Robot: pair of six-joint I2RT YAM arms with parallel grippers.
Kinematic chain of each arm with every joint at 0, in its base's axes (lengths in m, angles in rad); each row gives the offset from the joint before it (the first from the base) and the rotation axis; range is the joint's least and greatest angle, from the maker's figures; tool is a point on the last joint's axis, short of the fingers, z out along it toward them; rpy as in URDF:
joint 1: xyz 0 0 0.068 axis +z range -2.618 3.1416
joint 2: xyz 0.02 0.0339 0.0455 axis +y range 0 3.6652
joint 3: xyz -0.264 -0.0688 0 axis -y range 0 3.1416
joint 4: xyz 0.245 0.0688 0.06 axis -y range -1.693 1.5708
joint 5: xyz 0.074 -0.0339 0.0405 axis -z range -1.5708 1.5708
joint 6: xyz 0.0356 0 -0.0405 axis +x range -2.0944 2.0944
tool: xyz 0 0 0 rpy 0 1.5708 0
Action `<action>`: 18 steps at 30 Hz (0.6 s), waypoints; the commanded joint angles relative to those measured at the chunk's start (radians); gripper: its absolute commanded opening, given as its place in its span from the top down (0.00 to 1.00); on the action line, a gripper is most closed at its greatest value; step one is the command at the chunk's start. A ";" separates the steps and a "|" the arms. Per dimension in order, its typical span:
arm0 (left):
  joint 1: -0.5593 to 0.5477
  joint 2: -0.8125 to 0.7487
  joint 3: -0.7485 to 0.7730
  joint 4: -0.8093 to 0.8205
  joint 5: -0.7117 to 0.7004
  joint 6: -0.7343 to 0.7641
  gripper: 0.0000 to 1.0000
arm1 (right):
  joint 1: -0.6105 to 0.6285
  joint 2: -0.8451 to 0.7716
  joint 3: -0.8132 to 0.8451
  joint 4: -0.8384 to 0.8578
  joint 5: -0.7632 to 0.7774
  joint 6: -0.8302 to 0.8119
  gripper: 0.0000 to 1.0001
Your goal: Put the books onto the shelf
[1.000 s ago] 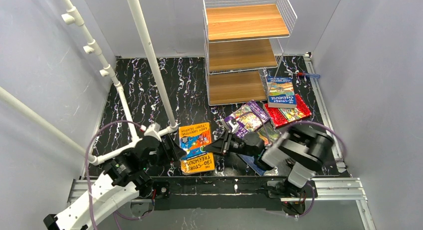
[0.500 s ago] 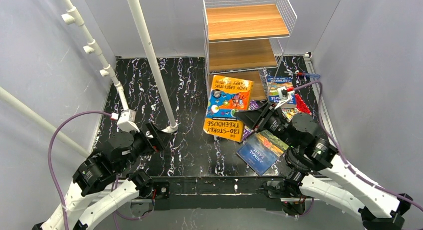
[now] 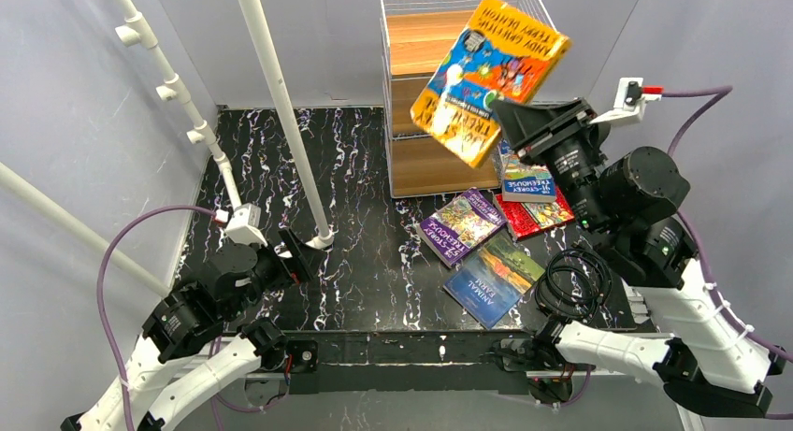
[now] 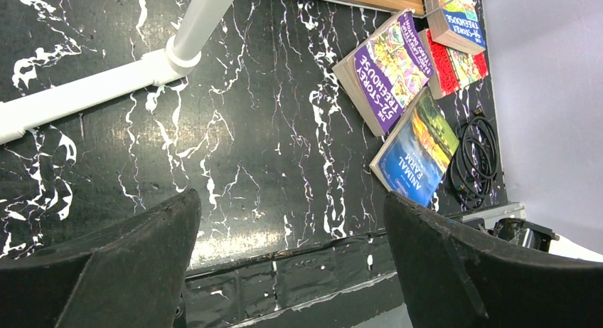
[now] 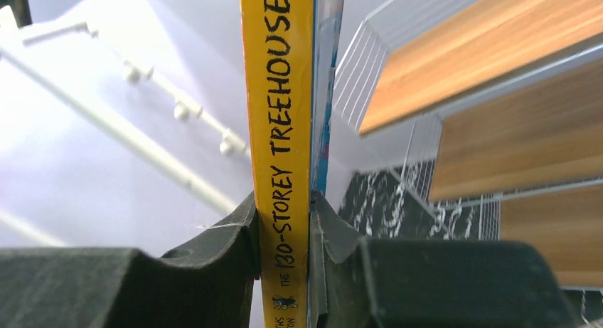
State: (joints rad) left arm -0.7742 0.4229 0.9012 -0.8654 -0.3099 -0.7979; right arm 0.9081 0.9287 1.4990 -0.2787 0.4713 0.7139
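Observation:
My right gripper (image 3: 508, 113) is shut on the spine end of the orange-yellow book (image 3: 491, 71), which hangs tilted in the air in front of the shelf's (image 3: 439, 165) upper tiers. In the right wrist view my right gripper (image 5: 283, 221) pinches the yellow spine (image 5: 277, 129), and the shelf (image 5: 498, 50) lies to the right of it. On the table lie a purple book (image 3: 465, 223), a blue Animal Farm (image 3: 493, 280), and a blue book (image 3: 524, 179) on top of a red one (image 3: 547, 216). Low at the near left, my left gripper (image 3: 299, 253) (image 4: 291, 200) stands open over bare table and holds nothing.
White poles (image 3: 281, 104) rise from a base at the left-centre of the table. A coil of black cable (image 3: 570, 286) (image 4: 473, 161) lies by the Animal Farm book (image 4: 419, 154). Grey walls close in both sides. A metal rail runs along the near edge.
The right arm has lifted the orange-yellow book off the table up to the shelf's upper tiers. The left gripper opened wider and drew back to the left.

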 commanded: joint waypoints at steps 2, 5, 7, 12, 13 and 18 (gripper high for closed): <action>0.000 -0.007 -0.021 0.009 0.007 -0.010 0.02 | 0.000 0.086 0.018 0.305 0.324 0.065 0.99; 0.000 -0.006 -0.021 0.007 0.015 -0.011 0.02 | 0.001 0.123 -0.048 0.499 0.438 0.108 0.99; 0.000 -0.010 -0.021 0.007 0.020 -0.011 0.02 | 0.002 0.165 -0.042 0.550 0.489 0.131 0.99; 0.000 -0.011 -0.021 0.012 0.037 -0.013 0.02 | 0.000 0.271 -0.017 0.650 0.627 0.192 0.99; 0.001 -0.010 -0.022 0.014 0.043 -0.013 0.02 | 0.000 0.283 -0.036 0.691 0.645 0.200 0.99; 0.000 -0.003 -0.019 0.026 0.066 -0.015 0.02 | -0.004 0.347 -0.047 0.870 0.719 0.197 0.99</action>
State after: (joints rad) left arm -0.7742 0.4171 0.8833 -0.8593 -0.2657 -0.8120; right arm 0.9081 1.2705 1.4086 0.2882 1.0595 0.8787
